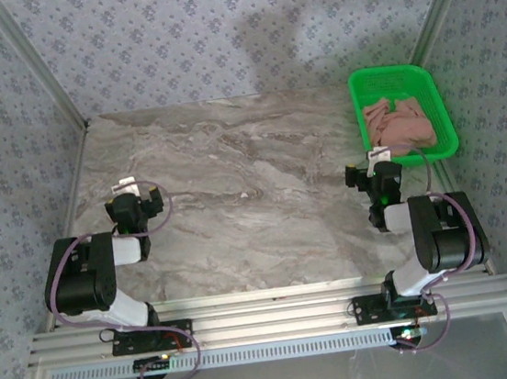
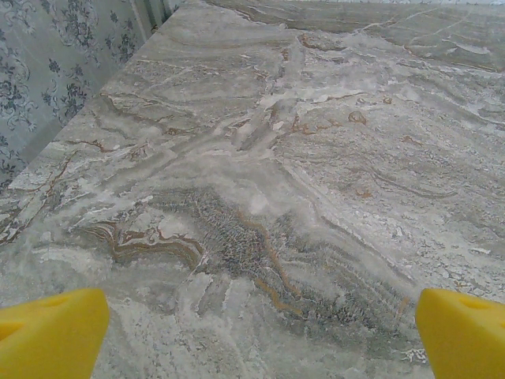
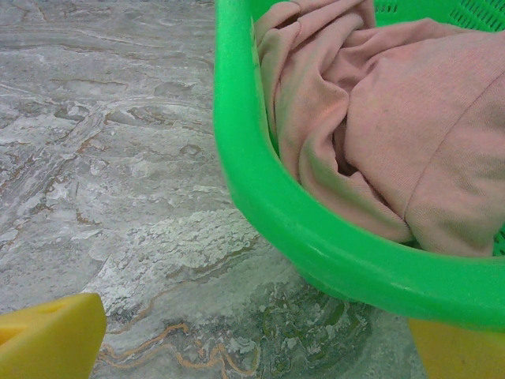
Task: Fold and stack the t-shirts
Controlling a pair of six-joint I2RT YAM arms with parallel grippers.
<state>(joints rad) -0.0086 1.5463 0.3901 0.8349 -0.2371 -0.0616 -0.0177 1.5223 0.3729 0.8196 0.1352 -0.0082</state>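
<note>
The crumpled salmon-pink cloth t-shirt (image 1: 398, 124) lies in the green plastic basket (image 1: 387, 69), upper right on the grey marble table (image 1: 234, 183), so fetching it looks like the step in hand. The left end effector (image 1: 136, 196) and right end effector (image 1: 371, 170) both gape empty. The right one, at the basket's near rim, should reach in and pinch cloth.

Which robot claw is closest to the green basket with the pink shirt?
The right claw. It sits right by the green basket holding the pink t-shirt; the left claw is far across on the other side.
</note>
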